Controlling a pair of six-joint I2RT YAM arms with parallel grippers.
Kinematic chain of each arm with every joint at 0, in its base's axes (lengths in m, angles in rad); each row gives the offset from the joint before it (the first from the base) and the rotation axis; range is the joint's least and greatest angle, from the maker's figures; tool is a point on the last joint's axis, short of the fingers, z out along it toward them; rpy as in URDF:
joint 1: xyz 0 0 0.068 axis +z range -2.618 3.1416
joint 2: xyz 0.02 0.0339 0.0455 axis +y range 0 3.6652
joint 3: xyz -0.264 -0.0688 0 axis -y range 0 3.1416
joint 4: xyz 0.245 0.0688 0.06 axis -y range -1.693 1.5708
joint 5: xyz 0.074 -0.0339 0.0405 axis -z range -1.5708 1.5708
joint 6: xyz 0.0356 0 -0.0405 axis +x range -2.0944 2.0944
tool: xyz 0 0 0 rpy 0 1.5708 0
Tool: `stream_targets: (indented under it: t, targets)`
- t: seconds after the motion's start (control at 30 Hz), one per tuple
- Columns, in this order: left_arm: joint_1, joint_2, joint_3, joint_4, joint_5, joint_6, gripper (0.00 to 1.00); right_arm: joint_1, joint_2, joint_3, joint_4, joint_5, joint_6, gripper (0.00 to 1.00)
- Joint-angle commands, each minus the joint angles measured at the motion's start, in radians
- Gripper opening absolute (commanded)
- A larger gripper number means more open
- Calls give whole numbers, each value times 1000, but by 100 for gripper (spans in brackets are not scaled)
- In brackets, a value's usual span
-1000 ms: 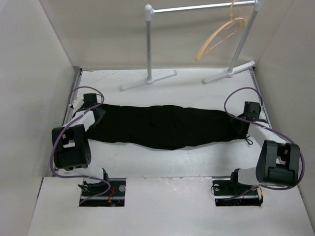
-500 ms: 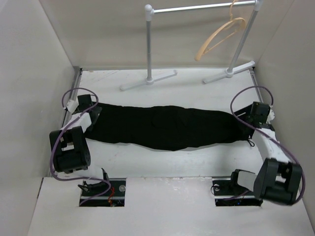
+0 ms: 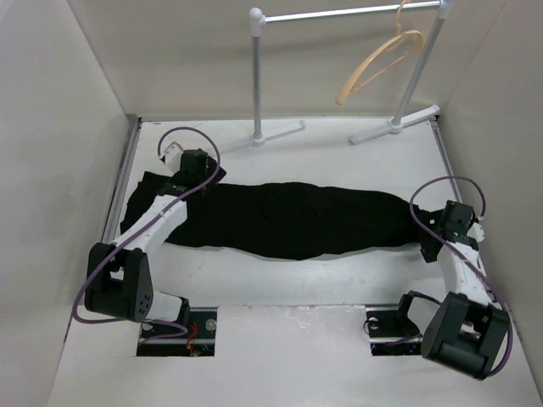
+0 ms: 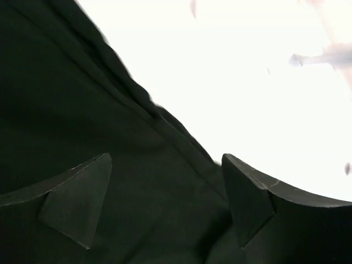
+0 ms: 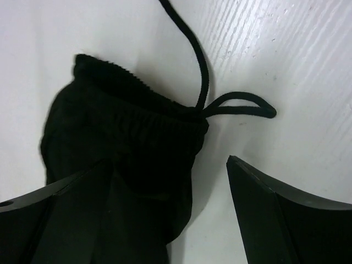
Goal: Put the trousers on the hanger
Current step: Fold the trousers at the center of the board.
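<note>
Looks like the pick-up stage to me: the black trousers (image 3: pixel 288 219) lie flat, stretched left to right across the white surface (image 3: pixel 339 153), nowhere near the hanger (image 3: pixel 365 64), which hangs on the rail (image 3: pixel 339 13) at the far right. Neither hand has hold of anything. The left hand (image 4: pixel 165 203) is spread wide over the fabric edge, and the right hand (image 5: pixel 170 198) gapes above the ribbed waistband (image 5: pixel 137 110). Next move, I'd guess, is dropping down and pinching real cloth – not just the loose drawstring (image 5: pixel 203 77). The overhead view gives the whole layout, but only the wrist views show the open fingers – and that cord.
</note>
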Motion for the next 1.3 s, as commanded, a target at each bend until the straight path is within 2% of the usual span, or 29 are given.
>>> stream_targets:
  t: [0.0, 0.17, 0.27, 0.3, 0.33, 0.4, 0.47, 0.6, 0.7, 0.83, 0.97, 1.1, 1.27]
  targets:
    - [-60, -44, -9, 0, 4, 6, 81, -1, 92, 37, 58, -32, -13, 90]
    - [-106, -84, -86, 2, 19, 3, 81, 24, 247, 43, 185, -55, 19, 87]
    - [-113, -116, -126, -1, 34, 4, 80, 21, 359, 53, 245, -81, 41, 68]
    - [-108, -133, -140, -6, 39, 4, 80, 21, 385, 57, 260, -84, 50, 60]
    - [-105, -151, -151, -13, 39, 4, 80, 22, 400, 58, 276, -83, 59, 46]
    - [-102, -185, -163, -35, 37, 6, 80, 22, 399, 67, 287, -81, 65, 26]
    - [-106, -210, -164, -56, 36, 9, 80, 25, 329, 90, 250, -43, 58, 17]
    - [-146, -221, -134, -84, 31, 12, 80, 38, 149, 216, 100, 87, 4, 15]
    - [-207, -201, -73, -110, 19, 12, 79, 24, 48, 338, 17, 123, -28, 15]
    - [-309, -156, 50, -167, -5, 17, 78, 24, 0, 513, -64, 146, -99, 16]
    - [-396, -129, 173, -228, -35, 26, 78, 48, -26, 621, -101, 152, -146, 16]
    - [-436, -130, 256, -300, -45, 50, 79, 169, -47, 702, -135, 161, -203, 17]
    - [-346, -237, 239, -378, -45, 103, 80, 382, -51, 803, -203, 169, -203, 17]
